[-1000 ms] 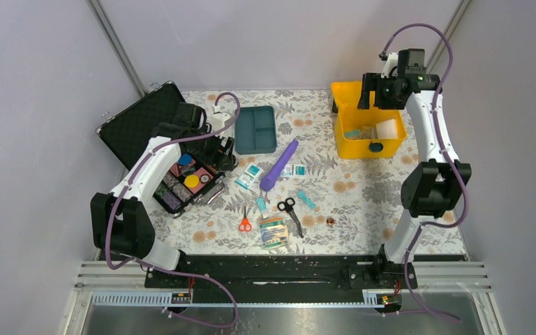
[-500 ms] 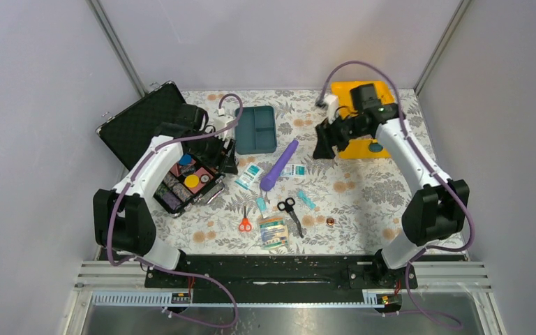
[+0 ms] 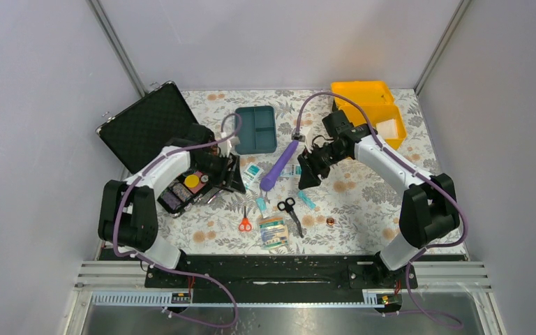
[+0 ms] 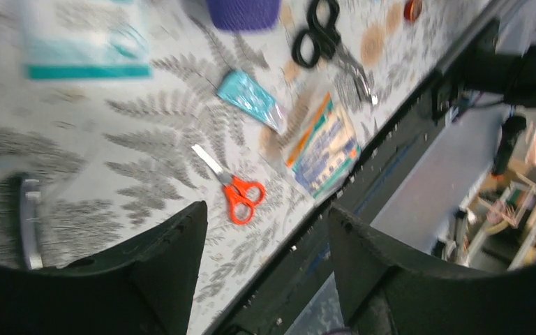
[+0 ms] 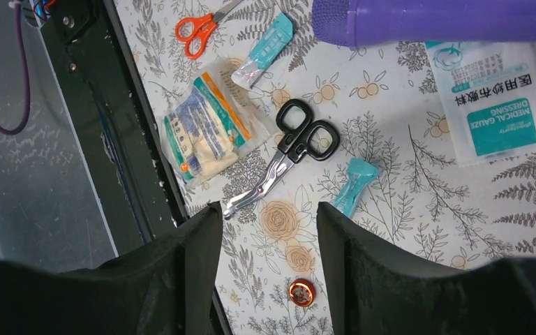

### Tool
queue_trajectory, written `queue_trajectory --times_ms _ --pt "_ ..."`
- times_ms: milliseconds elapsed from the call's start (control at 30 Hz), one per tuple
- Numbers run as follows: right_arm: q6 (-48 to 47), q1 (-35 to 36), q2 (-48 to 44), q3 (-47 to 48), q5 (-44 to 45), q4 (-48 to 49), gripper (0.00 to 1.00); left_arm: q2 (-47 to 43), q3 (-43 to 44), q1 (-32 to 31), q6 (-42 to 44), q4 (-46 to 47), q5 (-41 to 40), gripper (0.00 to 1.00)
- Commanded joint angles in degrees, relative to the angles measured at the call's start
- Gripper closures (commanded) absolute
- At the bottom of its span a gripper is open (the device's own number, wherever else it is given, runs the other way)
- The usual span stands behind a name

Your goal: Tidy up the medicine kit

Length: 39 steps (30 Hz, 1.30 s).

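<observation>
The boxy yellow plastic medicine kit (image 3: 364,99) is found standing open at the far right corner of the flower-patterned table (image 3: 363,202), while its teal divided tray (image 3: 255,129) is laid apart near the far middle. The right gripper (image 5: 265,262) is held partly open with nothing between its fingers, above black-handled scissors (image 5: 296,150), a small teal sachet (image 5: 354,183) and a clear-wrapped bandage pack (image 5: 206,136). The left gripper (image 4: 269,258) is likewise parted and empty, poised beside the open black hard case (image 3: 143,125), with small orange-handled scissors (image 4: 237,194) below it. A long purple cylinder (image 3: 279,164) is laid between the two grippers.
</observation>
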Motion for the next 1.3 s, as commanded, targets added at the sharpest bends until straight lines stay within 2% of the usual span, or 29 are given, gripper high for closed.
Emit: queue_trajectory --times_ms 0,100,200,500,833,1000,1133,1267 --pt "6.11 0.15 -1.77 -0.26 1.46 4.31 0.41 -1.60 -6.13 -5.58 -4.63 3.97 2.90 0.36" --pt "7.95 0.14 -0.77 0.43 2.10 5.34 0.41 -1.92 -11.04 -8.30 -6.66 7.02 2.29 0.36" --pt "10.44 0.14 0.19 1.08 2.40 6.83 0.41 0.09 -12.20 -9.26 -7.51 8.99 2.07 0.36" --pt "11.78 0.13 -1.52 -0.05 6.58 8.27 0.39 8.17 -7.98 -18.21 -4.93 10.58 0.86 0.38" --pt "13.41 0.15 -3.50 -3.82 6.07 9.19 0.38 14.10 -4.69 -21.93 -4.81 9.89 -1.25 0.46" --pt "13.57 0.13 -3.04 -2.33 8.20 9.27 0.38 16.69 -4.58 -22.98 -3.68 9.69 -2.89 0.58" --pt "11.96 -0.16 -3.40 0.36 9.80 5.87 0.38 18.11 -4.74 -23.44 -3.84 10.45 -4.04 0.74" --pt "10.43 -1.10 -5.08 2.30 9.69 1.09 0.38 18.49 -4.06 -23.45 -1.65 9.42 -1.94 0.92"
